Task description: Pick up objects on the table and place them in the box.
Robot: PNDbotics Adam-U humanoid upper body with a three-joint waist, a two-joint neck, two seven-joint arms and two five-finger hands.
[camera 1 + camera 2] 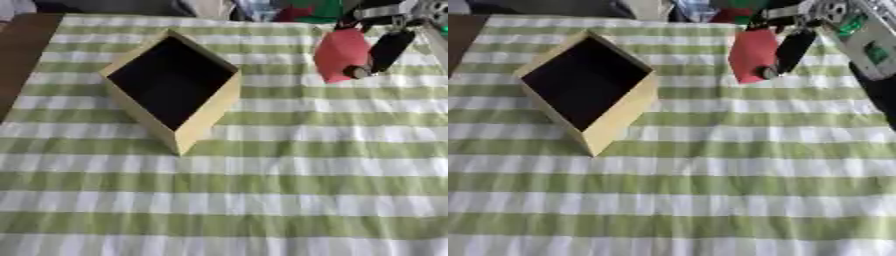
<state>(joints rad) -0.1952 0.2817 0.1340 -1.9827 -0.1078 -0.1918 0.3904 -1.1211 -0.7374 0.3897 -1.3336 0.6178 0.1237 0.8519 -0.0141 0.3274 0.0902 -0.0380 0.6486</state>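
Note:
A pale yellow box [203, 118] with a dark inside stands on the striped cloth at the upper left, one corner pointing toward me. My right hand [388, 49] comes in from the upper right and is shut on a red object [338, 54], its black fingers curled round it. The red object hangs above the cloth, to the right of the box and apart from it. What lies inside the box is too dark to tell. My left hand shows in no view.
A green and white striped cloth [262, 200] covers the table. A brown table edge [22, 55] shows at the far left. Blurred coloured things [306, 10] lie beyond the far edge.

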